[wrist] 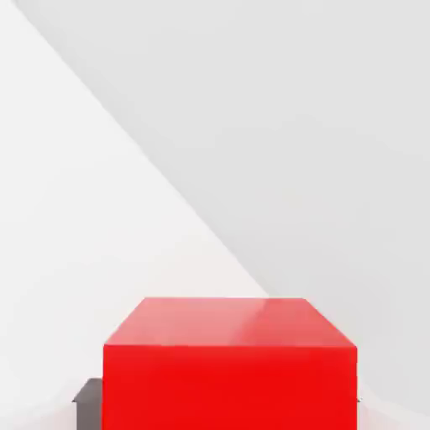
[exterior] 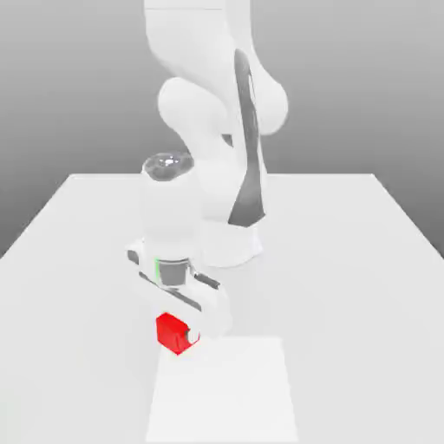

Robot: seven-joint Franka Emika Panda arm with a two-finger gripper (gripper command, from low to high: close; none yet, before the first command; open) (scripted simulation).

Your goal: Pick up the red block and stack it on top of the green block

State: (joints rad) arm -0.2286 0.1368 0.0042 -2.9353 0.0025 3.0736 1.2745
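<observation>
My gripper point(exterior: 184, 334) pinches the red block point(exterior: 172, 332) between its fingers, holding it just above the white table point(exterior: 347, 251), by the corner of a paler square patch point(exterior: 225, 390), in front of my base point(exterior: 230, 243).

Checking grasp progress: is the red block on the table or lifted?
Cannot tell for sure: the red block sits at the tool tip, low over the table.
</observation>
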